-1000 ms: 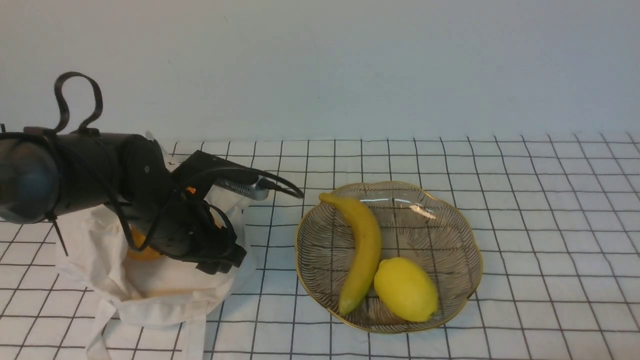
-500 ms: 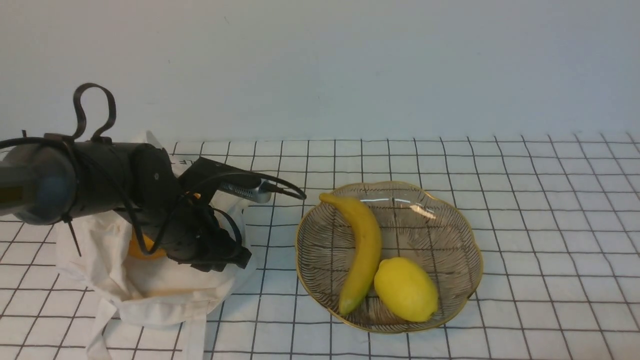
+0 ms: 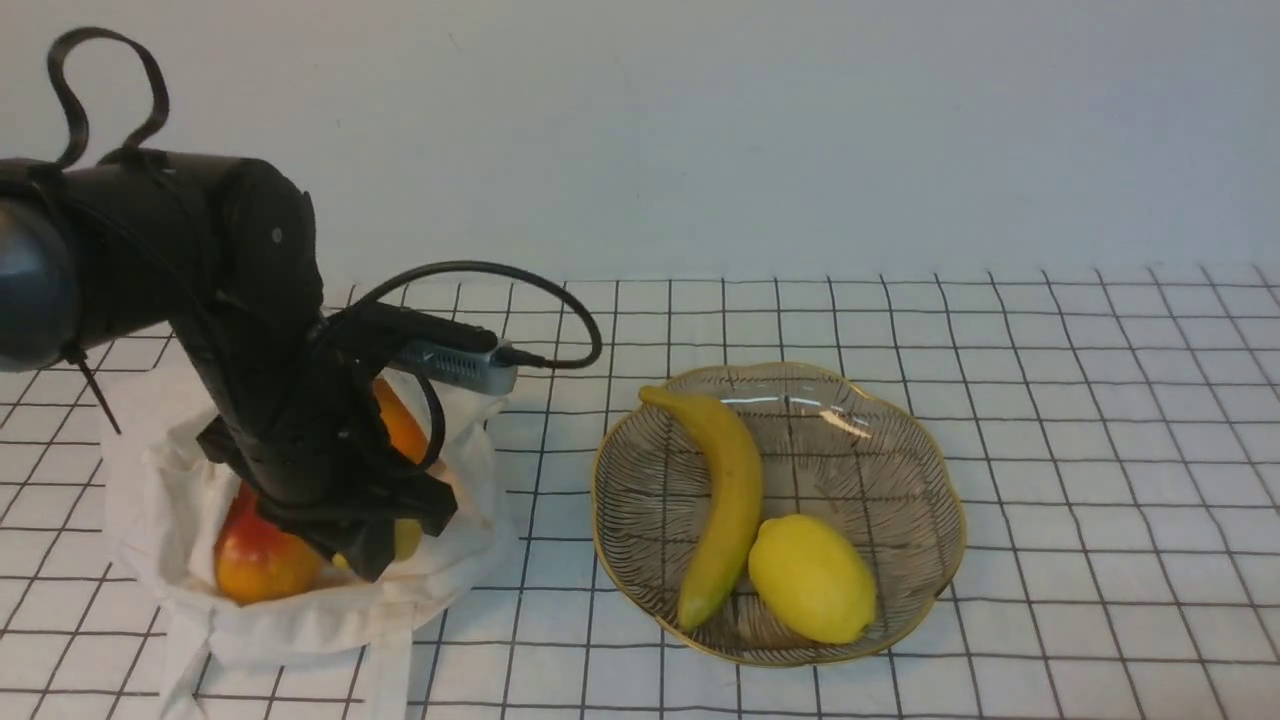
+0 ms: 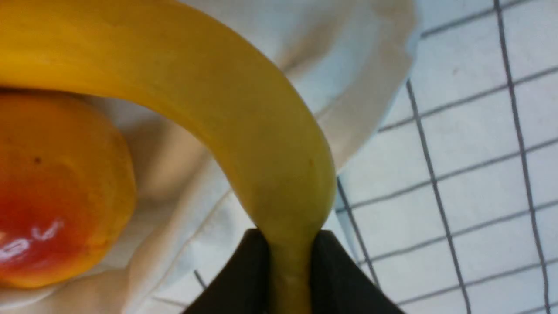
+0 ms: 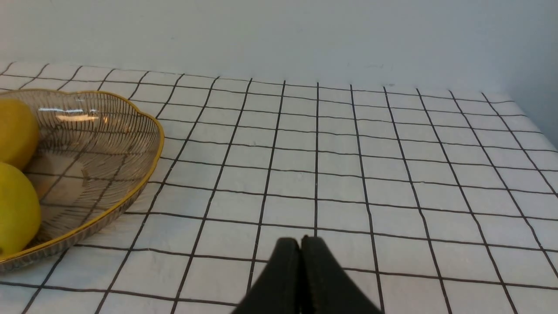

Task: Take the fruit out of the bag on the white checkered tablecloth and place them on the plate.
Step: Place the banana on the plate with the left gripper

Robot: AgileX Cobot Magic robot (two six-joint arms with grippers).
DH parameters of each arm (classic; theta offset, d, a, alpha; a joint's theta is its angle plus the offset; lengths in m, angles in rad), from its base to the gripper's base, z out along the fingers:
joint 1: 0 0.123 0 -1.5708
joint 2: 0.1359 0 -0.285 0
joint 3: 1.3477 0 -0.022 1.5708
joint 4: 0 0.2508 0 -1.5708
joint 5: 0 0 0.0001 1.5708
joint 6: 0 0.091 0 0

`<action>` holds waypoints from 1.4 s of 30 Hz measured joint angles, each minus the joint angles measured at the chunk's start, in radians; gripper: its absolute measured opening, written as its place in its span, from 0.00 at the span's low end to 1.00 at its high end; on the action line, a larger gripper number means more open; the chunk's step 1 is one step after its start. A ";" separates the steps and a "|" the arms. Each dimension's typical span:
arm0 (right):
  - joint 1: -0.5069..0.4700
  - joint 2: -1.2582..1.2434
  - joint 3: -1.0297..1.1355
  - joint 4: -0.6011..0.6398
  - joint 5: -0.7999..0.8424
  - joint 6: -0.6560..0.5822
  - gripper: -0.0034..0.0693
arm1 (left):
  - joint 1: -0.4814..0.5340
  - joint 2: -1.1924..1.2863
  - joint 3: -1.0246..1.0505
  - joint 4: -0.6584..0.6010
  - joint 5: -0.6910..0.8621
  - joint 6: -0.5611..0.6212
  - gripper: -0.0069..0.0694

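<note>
Soft, fairly bright indoor light falls evenly from above, leaving no hard shadows. In the front view my left gripper [image 3: 375, 548] and its arm show as a near-black mass with little detail, laying only faint shade on the bag [image 3: 300, 620] beneath. To the right of that gripper, the plate [image 3: 962, 535] carries white streaks of glare on its far inner wall. The left wrist view is soft: the banana [image 4: 244, 113] pinched in that gripper is too close to be sharp, and the red-orange fruit [image 4: 56, 183] beside it shows smeared white highlights. The right wrist view is crisp, with clean tablecloth [image 5: 348, 165] lines beyond my right gripper [image 5: 301, 240], a flat black wedge.
</note>
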 joint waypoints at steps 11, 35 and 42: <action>0.000 0.000 0.000 0.000 0.000 0.000 0.03 | 0.000 -0.184 0.000 -0.063 0.077 0.001 0.21; 0.000 0.000 0.000 -0.002 0.000 0.000 0.03 | -0.282 -0.333 0.000 -0.620 -0.177 0.312 0.21; 0.000 0.000 0.000 -0.002 0.000 0.000 0.03 | -0.458 -0.140 0.000 -0.763 -0.621 0.571 0.21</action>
